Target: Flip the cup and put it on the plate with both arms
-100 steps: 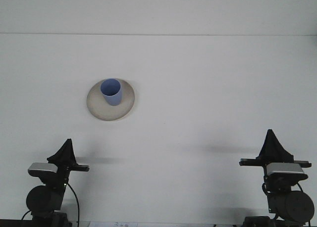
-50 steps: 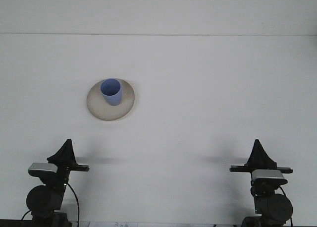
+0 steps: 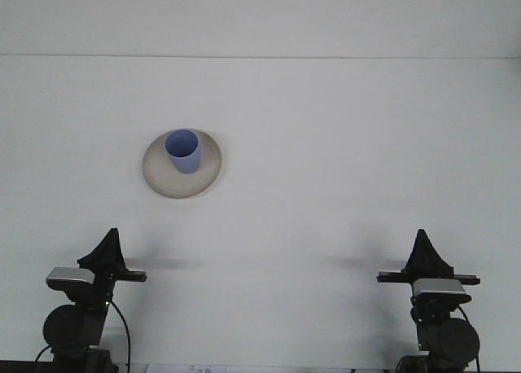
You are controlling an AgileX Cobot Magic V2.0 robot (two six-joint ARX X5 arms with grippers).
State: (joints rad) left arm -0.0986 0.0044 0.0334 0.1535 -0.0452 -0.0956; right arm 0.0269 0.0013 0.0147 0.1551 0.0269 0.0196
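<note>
Cup (image 3: 183, 151): smooth blue, looks like plastic, soft sheen. Plate (image 3: 182, 164) under the cup: beige, matt, ceramic-like. Table (image 3: 326, 161) around the plate: white, matt, even. Both arms nearer than the plate: black matt bodies with a grey metal-looking block each.

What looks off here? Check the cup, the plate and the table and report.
Nothing stands out. The blue cup stands upright, mouth up, on the round plate, which lies flat on the white table. No spill or damage shows. Both claws, left and right, sit low at the near edge, far from the cup.
</note>
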